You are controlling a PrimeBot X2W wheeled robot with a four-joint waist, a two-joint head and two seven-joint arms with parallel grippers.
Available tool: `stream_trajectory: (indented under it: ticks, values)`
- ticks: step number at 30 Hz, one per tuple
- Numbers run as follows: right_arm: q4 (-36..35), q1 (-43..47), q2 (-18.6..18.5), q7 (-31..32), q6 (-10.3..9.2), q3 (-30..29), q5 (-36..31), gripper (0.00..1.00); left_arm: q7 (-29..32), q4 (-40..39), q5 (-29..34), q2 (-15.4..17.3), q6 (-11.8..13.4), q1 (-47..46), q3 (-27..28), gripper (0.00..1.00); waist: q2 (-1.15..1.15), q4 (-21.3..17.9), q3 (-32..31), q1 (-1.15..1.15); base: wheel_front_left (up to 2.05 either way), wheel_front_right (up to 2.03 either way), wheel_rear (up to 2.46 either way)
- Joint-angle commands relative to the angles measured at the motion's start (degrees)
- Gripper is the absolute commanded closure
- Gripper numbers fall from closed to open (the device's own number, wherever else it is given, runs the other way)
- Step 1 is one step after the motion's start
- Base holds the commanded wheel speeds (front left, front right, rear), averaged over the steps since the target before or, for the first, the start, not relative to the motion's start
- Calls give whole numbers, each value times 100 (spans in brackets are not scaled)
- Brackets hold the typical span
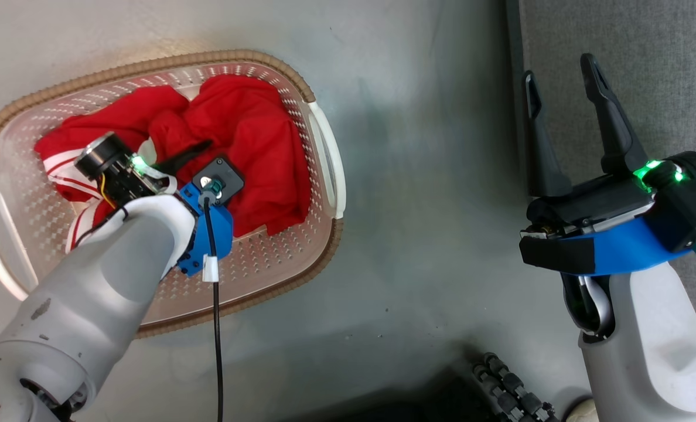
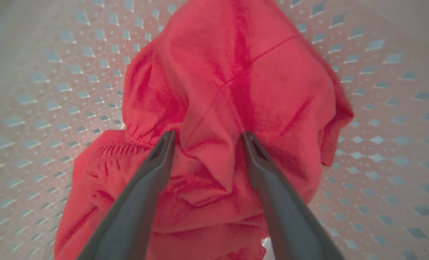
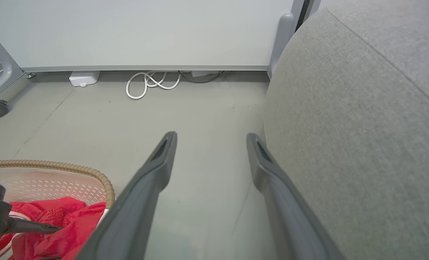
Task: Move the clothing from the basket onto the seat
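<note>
Clothing (image 1: 166, 123) lies bunched up inside the basket (image 1: 149, 64). The striped jersey (image 1: 61, 173) is at the basket's left end and the plain red one (image 1: 260, 146) is nearer its right end. It looks soft, light and floppy, so a raised fold is the best spot to pinch. The left gripper (image 2: 207, 139) is down in the basket, jaws apart, with such a fold between them. Right of the basket, the right gripper (image 1: 559, 67) hangs with jaws wide apart, holding nothing. The seat (image 1: 647, 47) is further right.
</note>
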Motion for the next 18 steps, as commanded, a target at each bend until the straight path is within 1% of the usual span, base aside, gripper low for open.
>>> stream_trajectory:
  ticks: [1,4,6,7,8,9,13,18]
  values:
    - [-54,-66,-10,-18,1,2,38,0,13,28,47,22,-6,-146,-17,0,-1,-41,70,-1,0,0,0]
    - [-113,-66,-10,-18,1,20,49,0,88,145,171,25,-6,-183,-24,0,-1,-78,148,-1,0,0,0]
    - [-140,-78,-10,-18,1,31,56,0,162,201,366,3,-6,-166,-26,0,-1,-102,182,-1,0,0,0]
    - [-154,-85,-10,-18,1,29,55,0,202,232,365,-8,-6,-152,-25,2,-1,-107,195,-1,0,0,0]
    - [-165,-86,-10,-18,1,31,57,0,263,263,419,-10,-6,-133,-26,77,-1,-110,203,-1,0,0,0]
    - [-184,-77,-10,-18,1,32,59,0,286,269,466,-17,-6,-129,-26,100,-1,-110,208,-1,0,0,0]
    - [-206,-57,-10,-18,1,23,44,0,244,234,470,-63,-6,-90,-27,100,-1,-79,186,-1,0,0,0]
    - [-149,-52,-10,-18,1,-25,-7,0,-31,155,316,-183,-6,-60,-27,100,-1,50,14,-1,0,0,0]
